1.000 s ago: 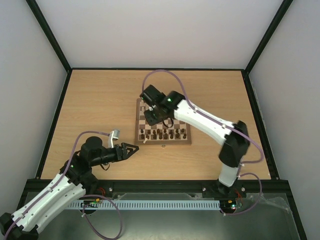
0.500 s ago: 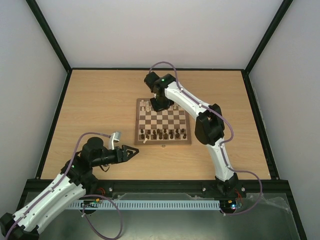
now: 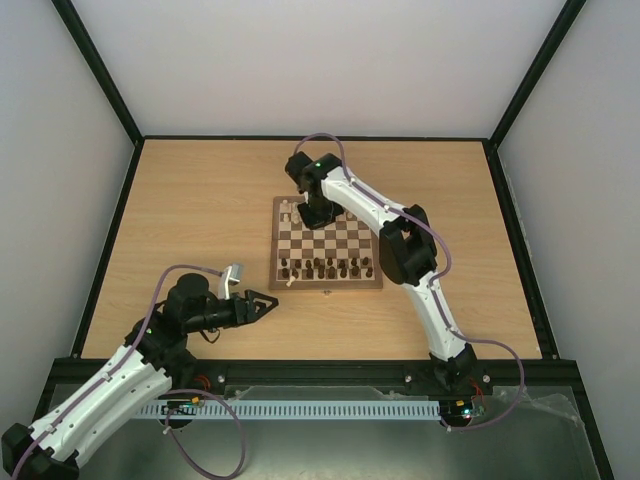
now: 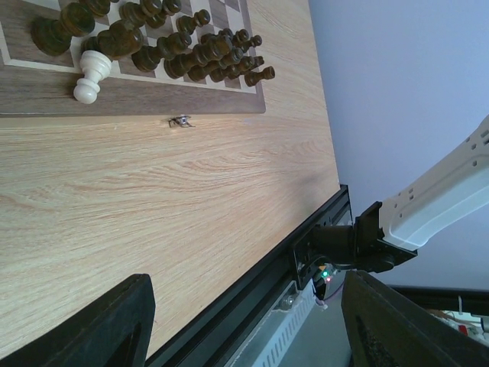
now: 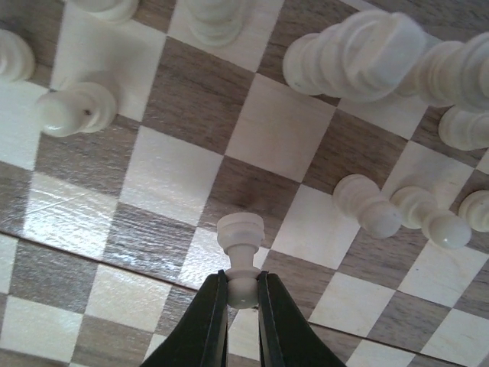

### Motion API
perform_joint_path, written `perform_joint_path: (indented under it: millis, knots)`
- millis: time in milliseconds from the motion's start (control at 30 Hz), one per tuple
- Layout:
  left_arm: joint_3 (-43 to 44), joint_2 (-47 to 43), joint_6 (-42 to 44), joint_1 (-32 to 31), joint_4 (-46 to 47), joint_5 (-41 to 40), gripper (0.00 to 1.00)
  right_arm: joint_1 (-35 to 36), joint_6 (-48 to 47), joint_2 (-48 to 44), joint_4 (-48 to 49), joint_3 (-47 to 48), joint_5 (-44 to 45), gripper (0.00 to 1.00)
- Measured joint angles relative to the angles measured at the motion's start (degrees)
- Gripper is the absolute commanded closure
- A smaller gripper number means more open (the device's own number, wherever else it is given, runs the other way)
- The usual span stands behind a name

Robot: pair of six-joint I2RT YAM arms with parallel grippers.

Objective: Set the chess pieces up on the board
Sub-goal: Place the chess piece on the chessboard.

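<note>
Moved since one second ago: the right gripper (image 3: 312, 212) is carried from over the board's (image 3: 345, 240) left-centre squares to the board's far edge, left of its middle; the elbow is now folded over the board's right side; most of this travel is made in the first half-second, very little after. No change is noted in the left gripper (image 3: 268, 303), which is held low just off the board's near-left corner.

On the right, the fingers (image 5: 210, 321) are closed to a narrow gap on one pale pawn (image 5: 241, 233); it is pinched near one end, the other end pointing away toward the board's far rows; whether it is touching the board cannot be told. Other pale pieces (image 5: 359, 50) are seen standing on the board's far ranks around it, with open squares between.

The left gripper is spread wide with nothing held; bare table (image 4: 153, 214), the black frame edge and the metal rail beyond are seen in the gap.

Dark pieces (image 4: 153, 38) are lined along the board's near rows; one stray pale pawn (image 4: 90, 73) is left on the board's near border at the left corner, not far from the clasp (image 4: 179, 121).

Judgement: transport is finished and placement is in hand; the task is judged partly done, the stray pawn not yet fetched; close neighbours on the board's far ranks are noted as a knock-over risk.
</note>
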Motion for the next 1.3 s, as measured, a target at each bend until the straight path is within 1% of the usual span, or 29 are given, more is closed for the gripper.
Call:
perform_joint_path:
  millis: [267,633,833,1167,1300]
  knots:
    - [-0.09,0.22,0.00,0.57,0.33,0.22,0.30,-1.49,-0.57,0.72,0.11,0.72,0.02,0.94]
    - [-0.09,0.52,0.09,1.18,0.42,0.59,0.30,-1.75,-1.05,1.73,0.50,1.57,-0.15,0.93]
    - [-0.20,0.52,0.20,1.38,0.50,0.70,0.30,-1.75,-1.11,1.95,0.68,1.88,-0.28,0.91]
    - [-0.76,0.72,0.37,1.70,0.66,0.94,0.30,-1.75,-1.25,2.91,0.70,2.80,-0.37,0.90]
    - [-0.81,0.76,0.42,1.77,0.70,1.11,0.30,-1.75,-1.29,3.08,0.68,3.37,-0.35,0.85]
